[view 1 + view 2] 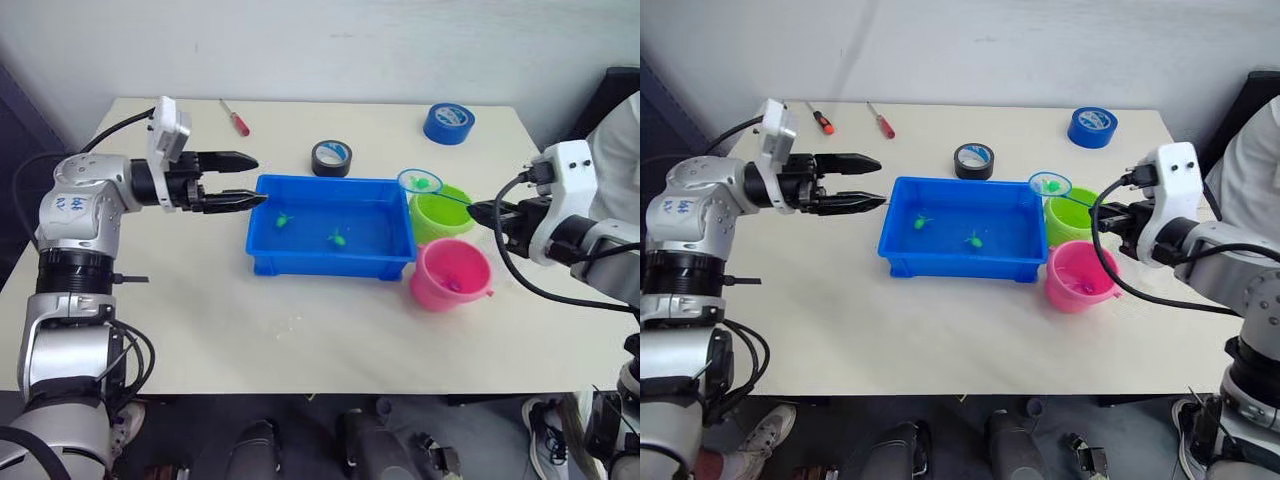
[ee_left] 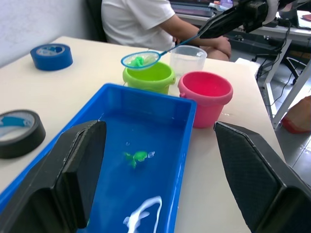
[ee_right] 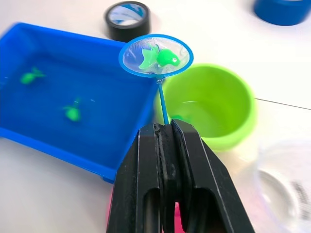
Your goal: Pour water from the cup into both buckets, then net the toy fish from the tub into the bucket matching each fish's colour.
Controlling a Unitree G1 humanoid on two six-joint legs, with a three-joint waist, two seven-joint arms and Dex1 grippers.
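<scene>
Right wrist view: the right tool (image 3: pixel 165 128), fingers clamped tight on the thin handle, holds the net (image 3: pixel 156 55) with one green toy fish (image 3: pixel 159 58) in its mesh, the hoop poised over the lime green bucket's (image 3: pixel 214 104) rim nearest the blue tub (image 3: pixel 58 97).

To do this step well, the hoop probably needs to travel a little further over the green bucket's mouth before the wrist rolls, so the fish drops into the water rather than onto the rim or back into the tub. A slow tip looks wiser than a flick, since the pink bucket (image 1: pixel 450 273) stands just beside it, toward the worktop's front edge.

The left tool (image 1: pixel 240 180) hovers with fingers spread and nothing held, at the tub's left end.

The count: two buckets, one green and one pink, standing at the tub's right end; one clear cup (image 2: pixel 187 58) behind them toward the worktop's right edge; two green fish loose in the tub (image 1: pixel 283 221) (image 1: pixel 338 238), one in the net, and a pink shape in the pink bucket that may be a fish. Toward the worktop's back edge lie a black tape roll (image 1: pixel 331 157), a blue tape roll (image 1: pixel 449 123) and two screwdrivers (image 1: pixel 880 120).
</scene>
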